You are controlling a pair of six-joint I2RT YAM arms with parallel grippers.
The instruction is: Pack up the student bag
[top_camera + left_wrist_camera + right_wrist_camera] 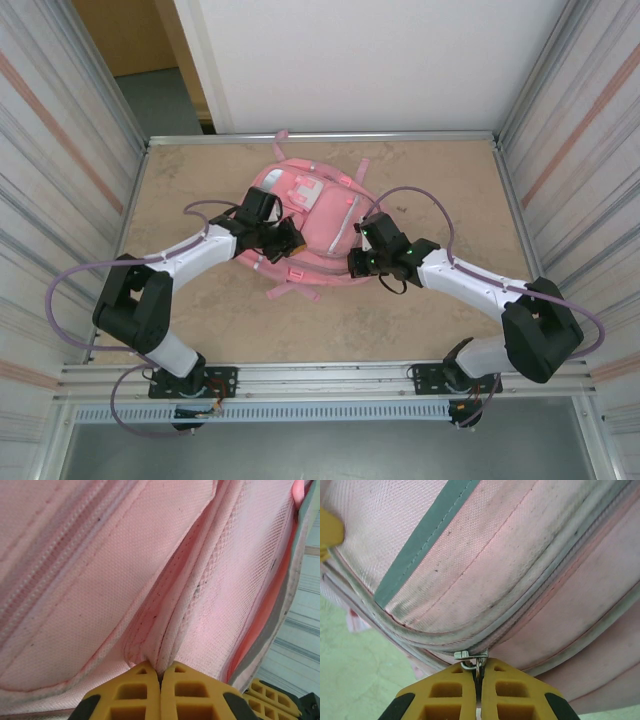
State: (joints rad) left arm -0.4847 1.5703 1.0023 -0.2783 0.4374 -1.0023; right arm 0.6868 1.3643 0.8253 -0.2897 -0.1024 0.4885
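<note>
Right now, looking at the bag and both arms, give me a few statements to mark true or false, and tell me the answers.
1. The right end effector is shut on the metal zipper pull of the pink backpack. True.
2. The left end effector hangs open above the bag. False: it is shut, pinching a piped seam of the backpack.
3. The backpack lies on the table, with both end effectors at its near side. True.
4. The backpack is blue with black trim. False: it is pink with pale trim.
</note>
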